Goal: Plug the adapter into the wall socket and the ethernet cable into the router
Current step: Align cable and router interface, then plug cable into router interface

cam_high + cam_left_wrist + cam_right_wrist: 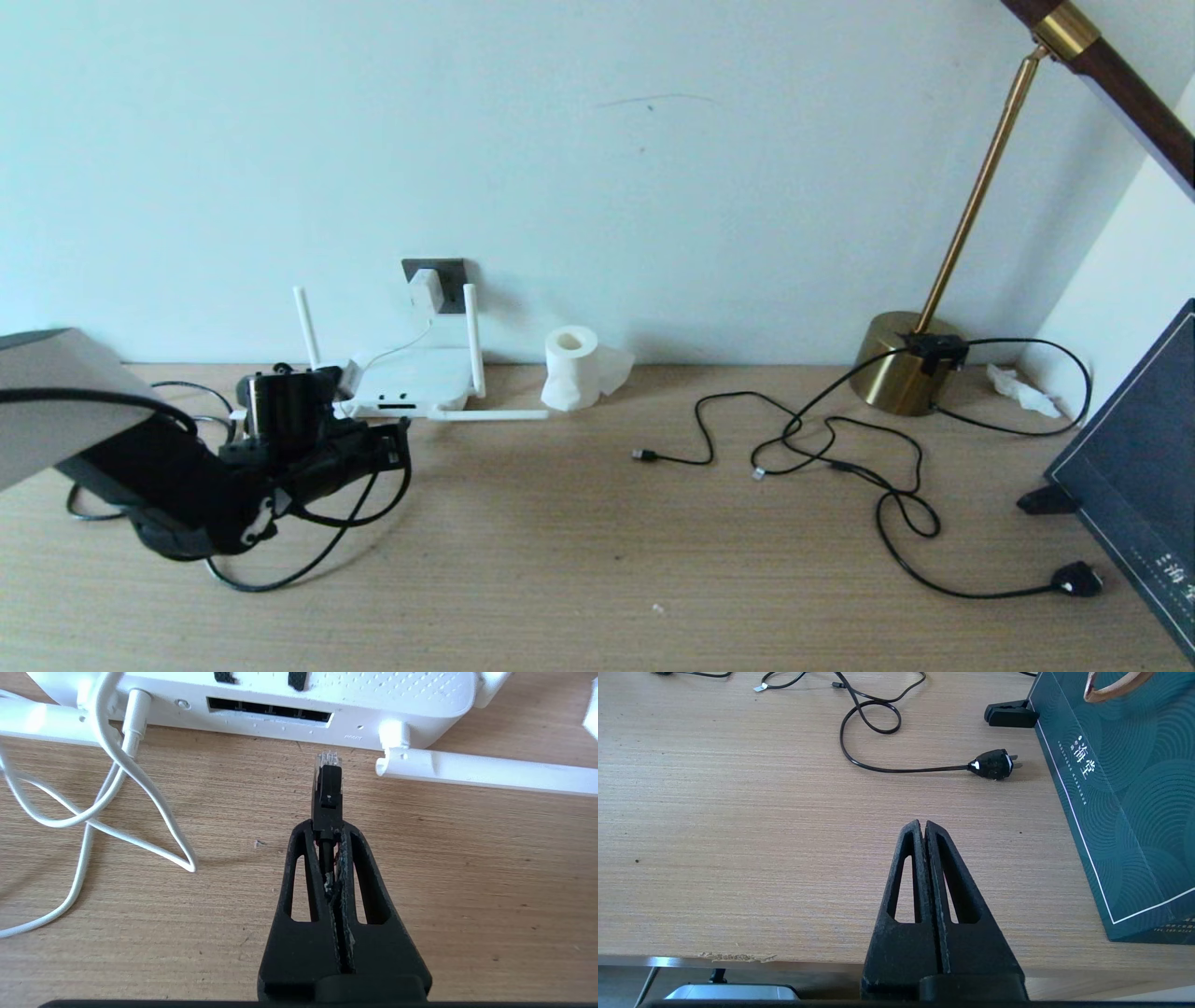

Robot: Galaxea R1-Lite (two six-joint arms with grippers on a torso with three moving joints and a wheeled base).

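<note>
Left gripper (327, 828) pinching ethernet cable (328, 788) near router (299, 700) ports; adapter (425, 291) seated in wall socket (448, 280); right gripper (923, 828) pressed together.

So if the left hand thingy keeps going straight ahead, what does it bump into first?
Probably the router. The left end effector holds the ethernet cable with its clear tip aimed at the port slots, near the row's end; exact alignment is unclear.

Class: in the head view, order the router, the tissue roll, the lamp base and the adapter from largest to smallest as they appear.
1. Router, widest with its antennas.
2. Lamp base.
3. Tissue roll.
4. Adapter, smallest, on the wall socket.
All sit near the wall, so nearness hardly skews this.
</note>
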